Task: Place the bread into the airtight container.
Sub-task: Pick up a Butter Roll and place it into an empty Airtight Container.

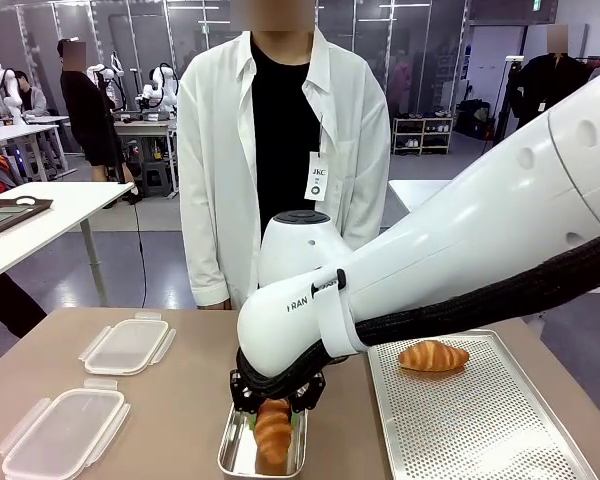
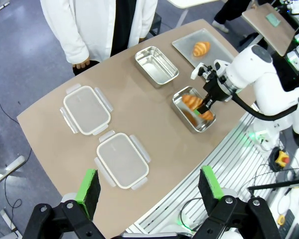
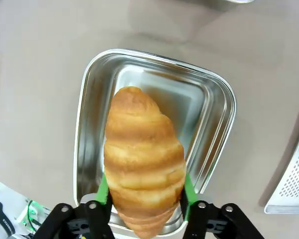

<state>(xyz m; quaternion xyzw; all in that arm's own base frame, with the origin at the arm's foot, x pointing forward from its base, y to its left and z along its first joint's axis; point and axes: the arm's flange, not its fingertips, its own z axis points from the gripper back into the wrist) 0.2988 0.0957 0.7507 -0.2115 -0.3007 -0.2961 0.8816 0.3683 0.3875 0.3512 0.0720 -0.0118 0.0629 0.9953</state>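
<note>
right gripper (image 3: pixel 145 194) pointed down at the near edge of the table, green pads pressed on both flanks of a croissant (image 3: pixel 143 159), jaws clamped on it. croissant was tilted, its far end down inside the steel container (image 3: pixel 220 99), its near end up between the pads. left gripper (image 2: pixel 149 181) hung high above the table, fingers wide apart, nothing between them. second croissant (image 1: pixel 433 355) lay on the perforated tray (image 1: pixel 480 430) to the robot's right. empty steel container (image 2: pixel 156 64) sat farther across, toward the person (image 1: pixel 280 150). two clear lids (image 2: pixel 86 109) (image 2: pixel 121 159) lay flat on the robot's left, well apart from the containers.
</note>
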